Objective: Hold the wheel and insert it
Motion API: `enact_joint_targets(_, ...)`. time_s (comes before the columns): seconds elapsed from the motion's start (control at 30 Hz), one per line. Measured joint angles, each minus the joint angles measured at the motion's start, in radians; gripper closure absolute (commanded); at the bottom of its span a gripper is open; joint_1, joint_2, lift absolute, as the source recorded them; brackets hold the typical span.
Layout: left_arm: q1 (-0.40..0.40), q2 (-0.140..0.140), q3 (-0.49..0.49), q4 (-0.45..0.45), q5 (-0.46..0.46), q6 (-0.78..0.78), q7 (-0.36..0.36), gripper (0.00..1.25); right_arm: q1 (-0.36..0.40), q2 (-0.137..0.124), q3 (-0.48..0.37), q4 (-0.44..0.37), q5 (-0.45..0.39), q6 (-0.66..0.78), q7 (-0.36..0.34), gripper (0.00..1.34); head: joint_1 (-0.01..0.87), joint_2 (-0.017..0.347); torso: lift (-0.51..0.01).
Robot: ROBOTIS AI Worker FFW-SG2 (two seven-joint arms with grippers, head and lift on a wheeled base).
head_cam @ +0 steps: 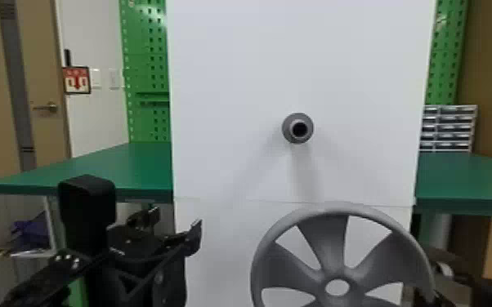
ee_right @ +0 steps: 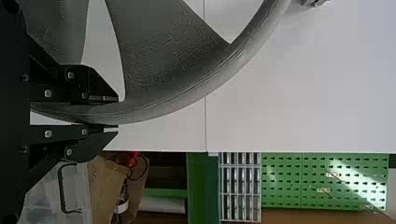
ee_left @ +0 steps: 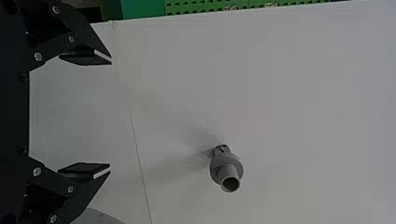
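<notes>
The grey spoked wheel (head_cam: 331,253) stands upright at the lower right of the head view, below the grey hub peg (head_cam: 298,128) and apart from it. My right gripper (head_cam: 447,277) is at the wheel's right side, partly behind the rim. In the right wrist view, my right gripper (ee_right: 117,113) is shut on the wheel's rim (ee_right: 163,105), one finger on either side. My left gripper (head_cam: 173,228) is left of the wheel. In the left wrist view, my left gripper (ee_left: 111,114) is open and holds nothing, with the peg (ee_left: 226,170) beyond its fingertips.
A tall white panel (head_cam: 233,102) carries the peg. Green tabletops (head_cam: 135,167) lie to either side of it. Small drawers (head_cam: 453,126) stand on the right, and green pegboard (head_cam: 147,61) rises behind. Cardboard (ee_right: 107,186) is near the right gripper.
</notes>
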Motion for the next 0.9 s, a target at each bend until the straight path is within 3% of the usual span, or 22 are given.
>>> enact_joint_targets(0.9,-0.002,0.000,-0.005,0.004,-0.010,-0.004,0.000,0.43,-0.047,-0.007,-0.010,-0.086,-0.032,0.079,0.000,1.17,0.181,0.098,-0.494)
